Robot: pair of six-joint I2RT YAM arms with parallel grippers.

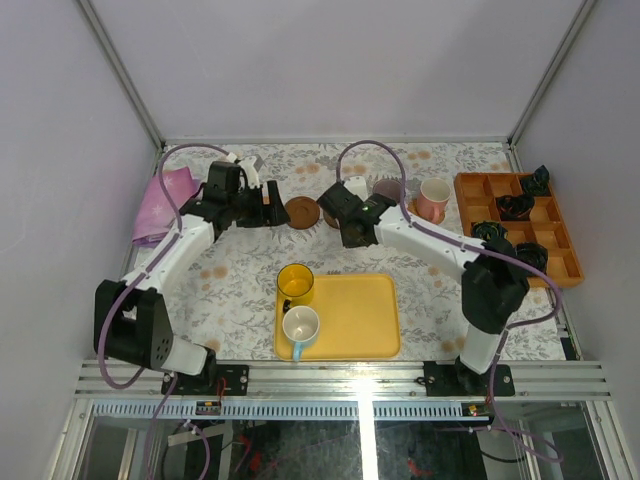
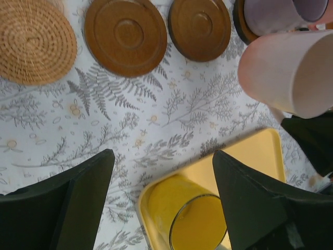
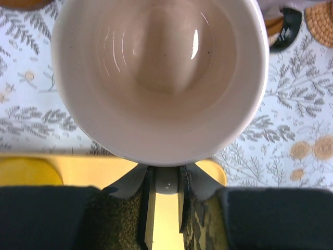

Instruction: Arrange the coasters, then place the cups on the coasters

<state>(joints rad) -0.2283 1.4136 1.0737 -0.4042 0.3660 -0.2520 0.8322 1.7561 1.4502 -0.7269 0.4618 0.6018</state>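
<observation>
**Right pincer (image 3: 165, 200) closed on a cup handle; left pincer (image 2: 162, 156) wide and empty**

The right pincer had its jaws drawn narrow around the handle of the pale pink cup (image 3: 156, 78); the cup was upright with its open mouth facing the wrist camera, just beyond the far edge of the yellow tray (image 1: 350, 320); whether it touched the table could not be told. The left pincer hovered over the leaf-patterned table (image 2: 156, 104), its dark fingers (image 2: 78, 203) spread wide with nothing between them.

Beyond the left pincer, coasters lay in a row: a woven tan coaster (image 2: 34, 41) at one end; beside it a brown coaster (image 2: 125, 36); then a second brown coaster (image 2: 200, 28); all three were bare. Next in the row, a dark coaster (image 2: 240, 28) carried the purple cup (image 2: 270, 15), which stood just beside the pale pink one. Farther right, the salmon pink cup (image 1: 433, 198) stood upright on a light coaster (image 1: 414, 212).

The amber-yellow cup (image 2: 182, 219) stood upright in the tray's far left corner; the white cup (image 1: 300, 325), its light-blue handle pointing toward the arm bases, stood in the tray's near left corner. An orange divided tray (image 1: 520, 240) with small black parts in some of its compartments sat at the table's right edge; a purple cloth (image 1: 165, 205) lay at the far left.
</observation>
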